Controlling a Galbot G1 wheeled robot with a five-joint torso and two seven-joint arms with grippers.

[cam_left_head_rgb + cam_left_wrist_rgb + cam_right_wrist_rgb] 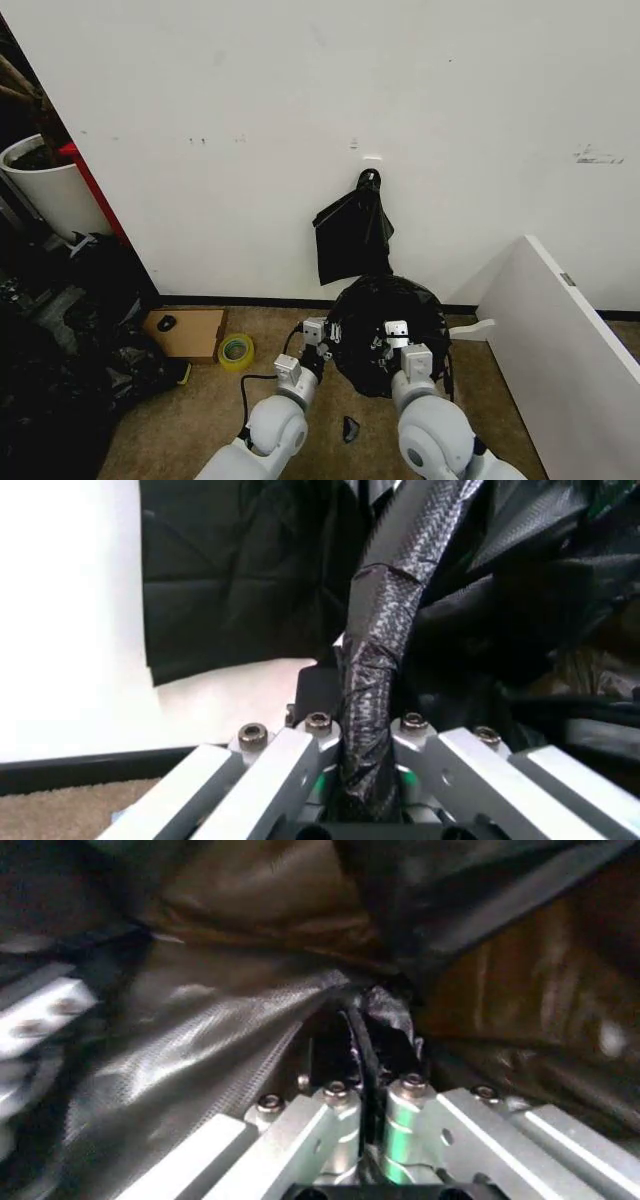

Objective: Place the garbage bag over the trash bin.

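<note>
The white wall [300,120] fills the background, with a slanted white board [560,330] leaning at the right and a white plant pot [45,185] at the far left; a flat black bag bundle [352,235] hangs on the wall from a knotted top. Directly below it, on the tan floor [190,410], stands the trash bin, which cannot be made out because the garbage bag [385,320] lines it as a rounded, glossy black hollow. The hollow sits just ahead of both arms, between them, and the bag's open mouth faces up at the bin's top, so its long axis runs roughly vertical. The left gripper [318,335] meets the bag's left flank and the right gripper [398,340] its near front; the two are about equally close, each touching the plastic. In the left wrist view the left gripper [365,780] has its fingers closed on a twisted strand of bag running straight away from it. In the right wrist view the right gripper [365,1106] likewise pinches a fold of film. My judgement is that the hem must go downward past the rim, which is hidden. A yellow tape roll [236,351] and cardboard piece [185,333] lie side by side at the left.
</note>
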